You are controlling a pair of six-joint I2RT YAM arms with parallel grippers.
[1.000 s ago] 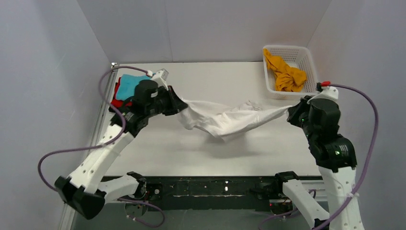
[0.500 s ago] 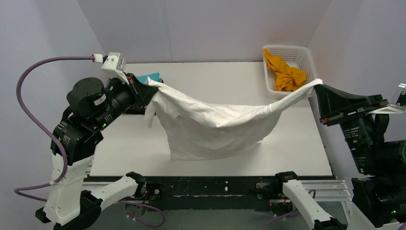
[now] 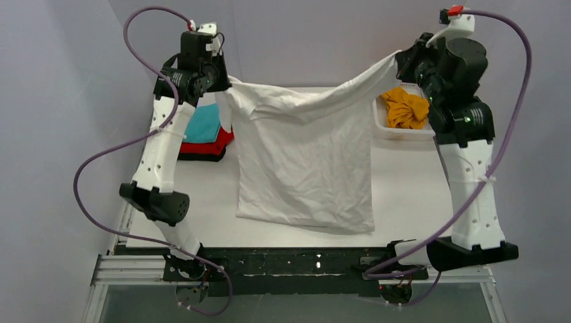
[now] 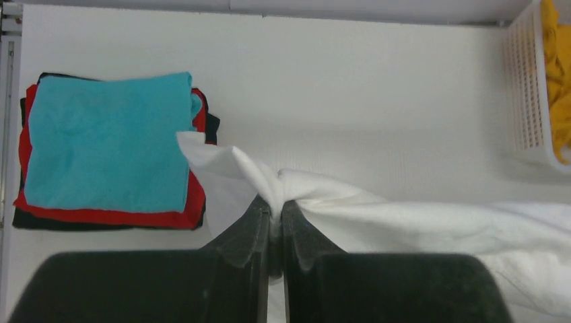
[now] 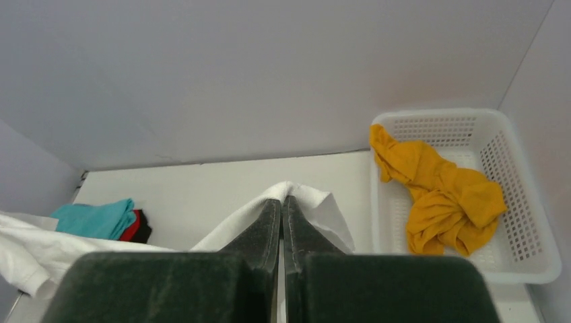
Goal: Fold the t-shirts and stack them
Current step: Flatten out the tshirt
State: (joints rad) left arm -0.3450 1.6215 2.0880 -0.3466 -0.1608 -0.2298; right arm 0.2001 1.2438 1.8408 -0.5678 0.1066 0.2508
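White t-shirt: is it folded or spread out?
Spread: the white t-shirt hangs flat between the left tool and right tool, each shut on a top corner.

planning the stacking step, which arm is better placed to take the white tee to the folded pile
Probably left: the left claw pinches a white tee corner near the teal-topped pile; the right claw holds the other corner by the basket.

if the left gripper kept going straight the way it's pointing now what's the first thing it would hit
Apart from the white t-shirt pinched in it, the left gripper seems aimed forward and slightly down, at the back wall; depth is hard to judge.
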